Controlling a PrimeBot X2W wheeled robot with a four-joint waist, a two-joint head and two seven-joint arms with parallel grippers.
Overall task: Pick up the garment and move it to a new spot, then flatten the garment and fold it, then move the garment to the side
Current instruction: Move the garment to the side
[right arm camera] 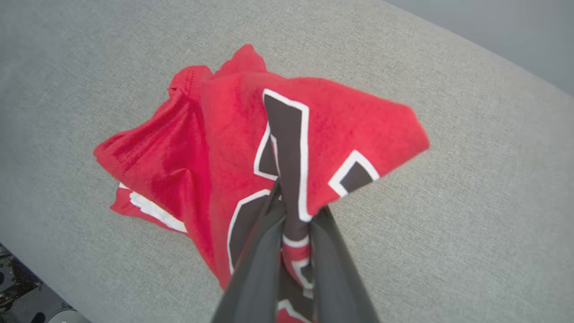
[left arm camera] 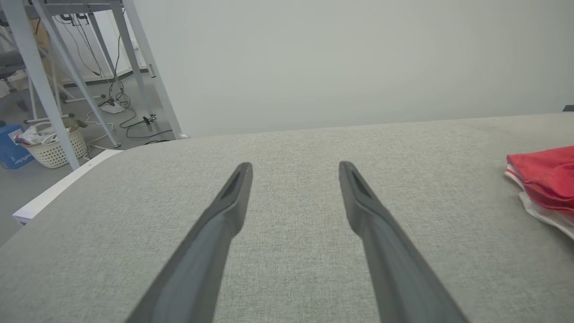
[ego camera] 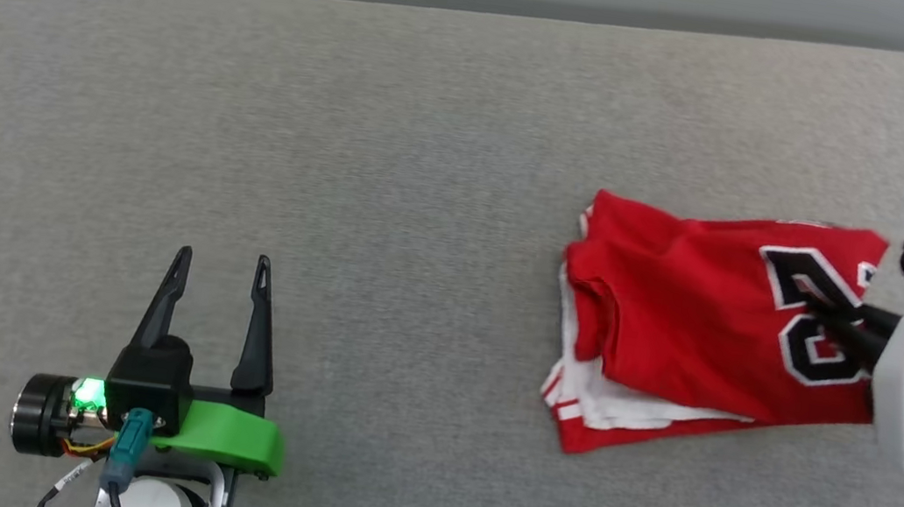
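Note:
The garment (ego camera: 690,322), a red jersey with white trim and black white-outlined lettering, lies folded at the right of the grey table. My right gripper (ego camera: 820,307) comes in from the right edge and is shut on the lettered part of the garment (right arm camera: 251,148); in the right wrist view a pinch of cloth bunches between the two dark fingers (right arm camera: 264,237). My left gripper (ego camera: 223,261) rests open at the lower left, far from the cloth, with nothing between its fingers (left arm camera: 233,197). A red corner of the garment (left arm camera: 545,172) shows at the right edge of the left wrist view.
The grey fabric-covered table (ego camera: 396,148) spreads wide to the left of the jersey. Past its far left corner stand metal frame legs (left arm camera: 40,85), a wicker basket (left arm camera: 51,143) and floor cables (left arm camera: 116,107). A pale wall runs behind the table.

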